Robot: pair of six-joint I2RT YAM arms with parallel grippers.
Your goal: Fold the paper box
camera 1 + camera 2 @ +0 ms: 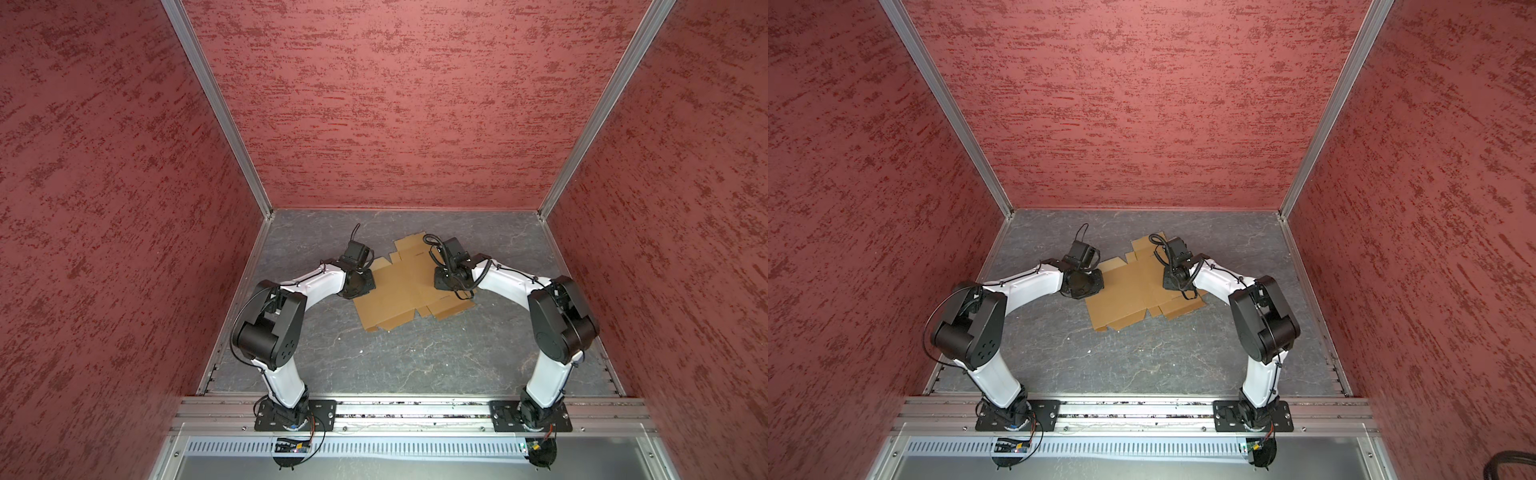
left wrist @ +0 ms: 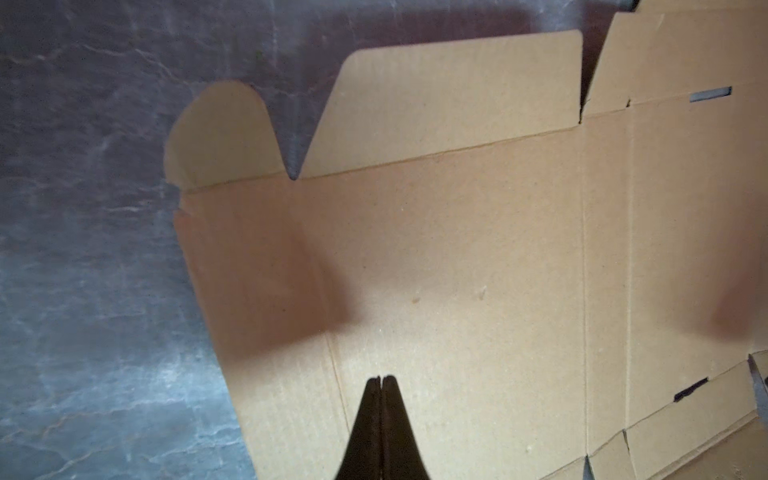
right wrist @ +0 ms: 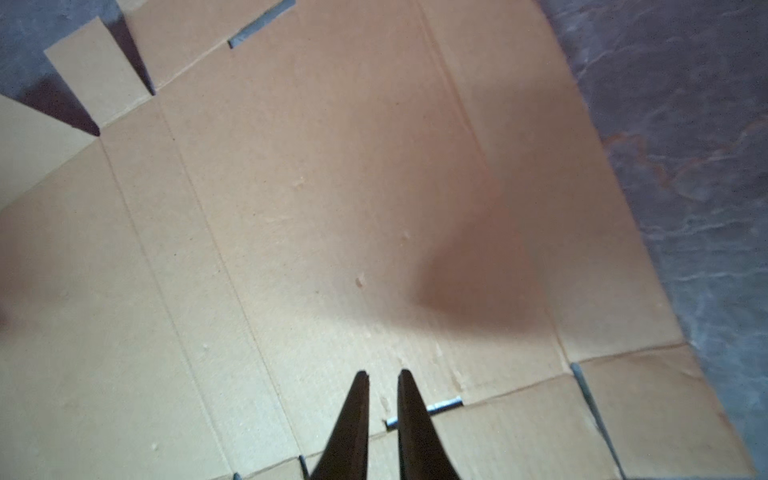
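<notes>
Spanning enclosure floor, grey marbled worktop [image 1: 395, 365] carries paper box [image 1: 399, 291]: tan sheet, unfolded, flaps out, lying mid-worktop toward far wall, between both arms. Left gripper [image 2: 381, 379] over sheet's left part, jaws pressed together, pinching nothing. Right gripper [image 3: 383, 374] over right part, jaws narrowly parted, empty, beside small slot [image 3: 446, 403].

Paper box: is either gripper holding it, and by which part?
Nothing is held. The left gripper is shut and empty over the flat paper box; the right gripper stands slightly open, with only bare cardboard in the gap.
</notes>
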